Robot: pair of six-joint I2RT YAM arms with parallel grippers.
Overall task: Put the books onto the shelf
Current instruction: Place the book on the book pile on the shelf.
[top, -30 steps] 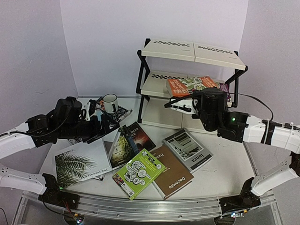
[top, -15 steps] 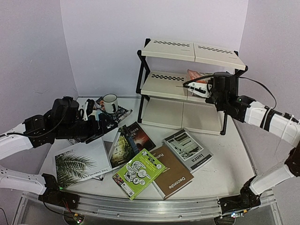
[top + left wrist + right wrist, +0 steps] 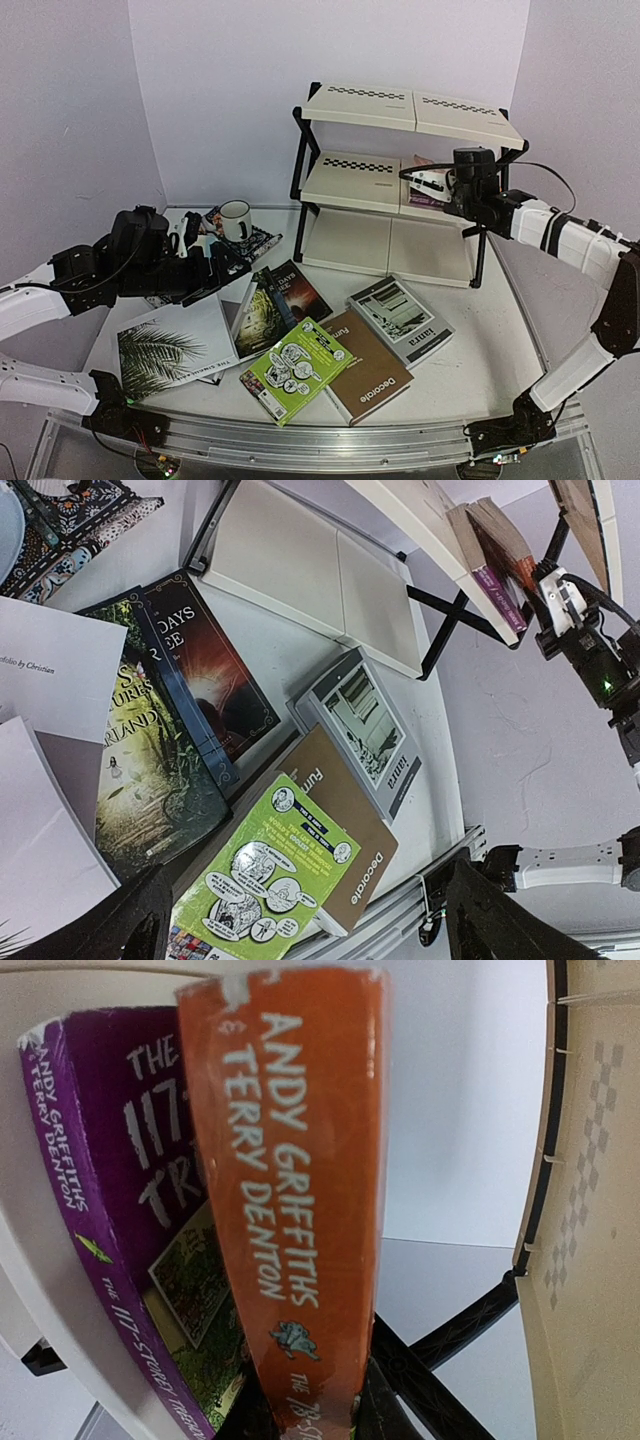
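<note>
My right gripper (image 3: 436, 184) is shut on an orange book (image 3: 290, 1180), held on edge inside the middle tier of the shelf (image 3: 410, 110). A purple book (image 3: 100, 1160) leans right beside it on that tier. My left gripper (image 3: 205, 255) hangs open over the left of the table with nothing in it. Flat on the table lie a green cartoon book (image 3: 295, 368), the brown "Decorate" book (image 3: 372, 378), a grey-white book (image 3: 402, 320), two dark novels (image 3: 285, 290) and a white palm-leaf book (image 3: 165, 350). The left wrist view looks down on the green book (image 3: 270, 870).
A white mug (image 3: 236, 220) stands on a dark patterned book (image 3: 258, 240) at the back left, beside the shelf's left legs. The shelf's black frame posts (image 3: 478, 255) stand close under my right arm. A metal rail (image 3: 320, 445) runs along the table's front edge.
My right arm has turned the orange book on edge and moved it across the middle tier to beside the purple book. The left arm has stayed still.
</note>
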